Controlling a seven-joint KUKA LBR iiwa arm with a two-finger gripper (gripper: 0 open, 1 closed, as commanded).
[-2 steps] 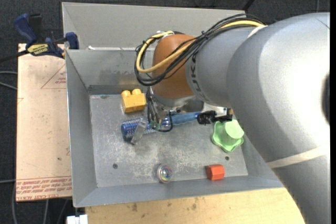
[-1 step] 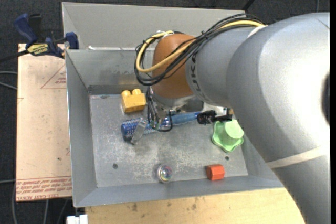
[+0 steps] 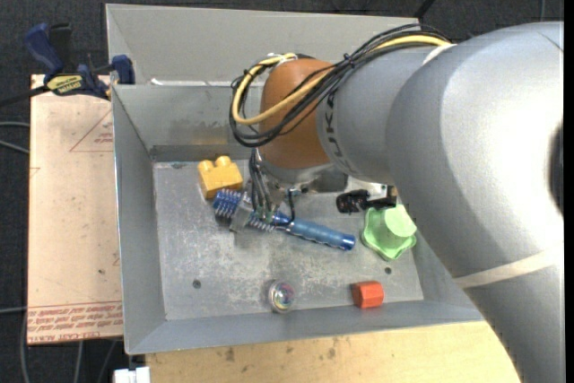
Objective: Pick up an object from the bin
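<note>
My gripper (image 3: 261,207) hangs below the arm's orange cover, down in the middle of the bin. Its tip sits right at a blue brush (image 3: 296,230), over the bristle head. The brush lies flat on the bin floor, with its bristles to the left and its blue handle pointing right. A yellow toy brick (image 3: 220,176) rests just up and left of the gripper, close to the bristles.
A light green ribbed cup (image 3: 388,231) lies at the right. A small black-and-white thing (image 3: 363,199) sits above it, under the arm. Near the front wall are an orange-red cube (image 3: 367,294) and a clear glassy ball (image 3: 281,295). The arm covers the bin's right rear.
</note>
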